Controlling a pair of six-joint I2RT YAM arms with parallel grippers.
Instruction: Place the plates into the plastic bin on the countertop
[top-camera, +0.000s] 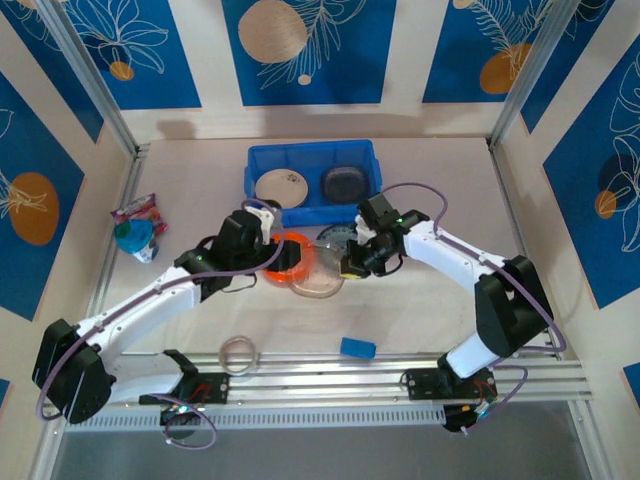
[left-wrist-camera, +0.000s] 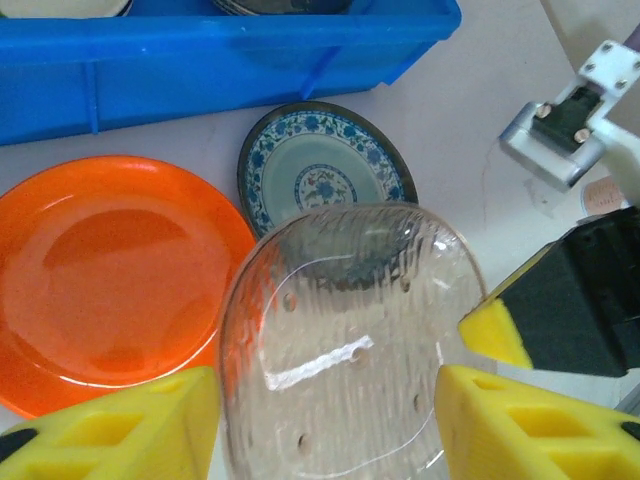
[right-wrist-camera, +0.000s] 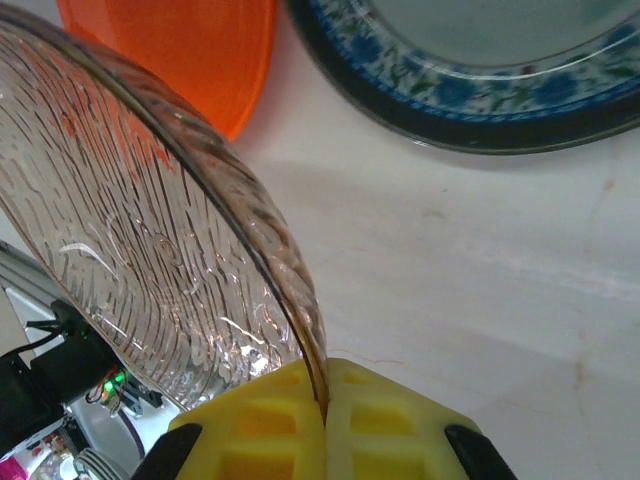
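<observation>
Yellow pads (right-wrist-camera: 265, 430) of the right gripper (right-wrist-camera: 325, 390) are pinching the rim of one clear plate (right-wrist-camera: 150, 230) with a grooved, rippled surface, tilting it off the countertop (right-wrist-camera: 480, 260). The left gripper (left-wrist-camera: 325, 395) is standing partly open close by. Two round plates are lying flat - one glossy orange plate (left-wrist-camera: 110, 270), one blue-white patterned plate (left-wrist-camera: 320, 165). Two more are sitting in the blue plastic bin (top-camera: 262, 160) - a beige plate (top-camera: 281, 186) and a black plate (top-camera: 345, 184).

Overhead from behind the arm bases, looking down on the whole pale beige counter (top-camera: 445, 175); at both wrists, close and low, sharing the clear ribbed plate (left-wrist-camera: 350, 340) and round orange plate (left-wrist-camera: 110, 270).
</observation>
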